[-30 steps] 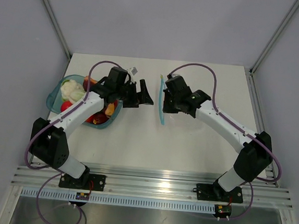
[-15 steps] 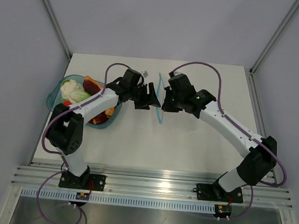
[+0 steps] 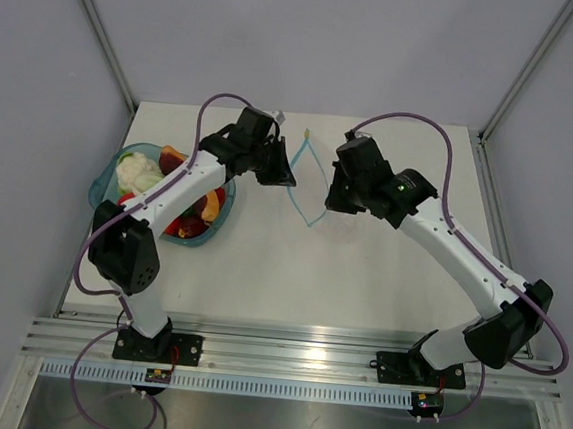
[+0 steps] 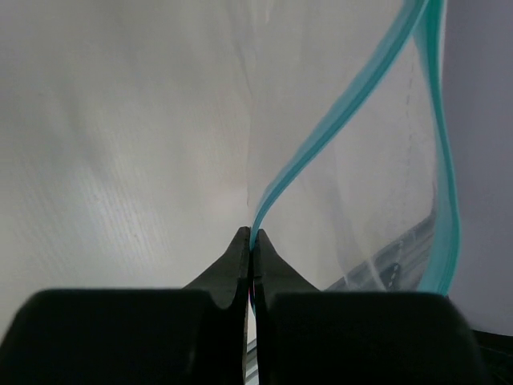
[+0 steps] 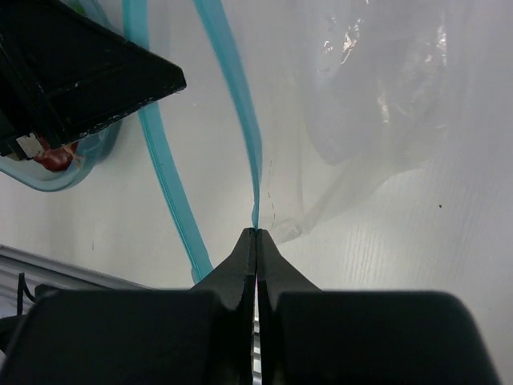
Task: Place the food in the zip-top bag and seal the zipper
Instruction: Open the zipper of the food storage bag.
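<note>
Two grippers pinch opposite strips of one bag mouth. Left gripper [image 4: 252, 239]: jaws clenched on one teal strip of the zipper [image 4: 345, 108], which rises in a curve away from the tips. Right gripper [image 5: 255, 234]: jaws clenched on the other strip, with the clear zip-top bag [image 5: 377, 96] hanging crumpled beyond them above the white counter [image 3: 261, 273]. From above, the two strips are spread apart into an open mouth between the arms, toward the far middle of the counter. Teal translucent bowl [image 3: 103, 183]: rests at the counter's left edge, apart from the bag, and holds the food [image 3: 127, 204], namely red, orange and pale pieces. The left arm reaches across the bowl's right side and hides part of its contents from above.
</note>
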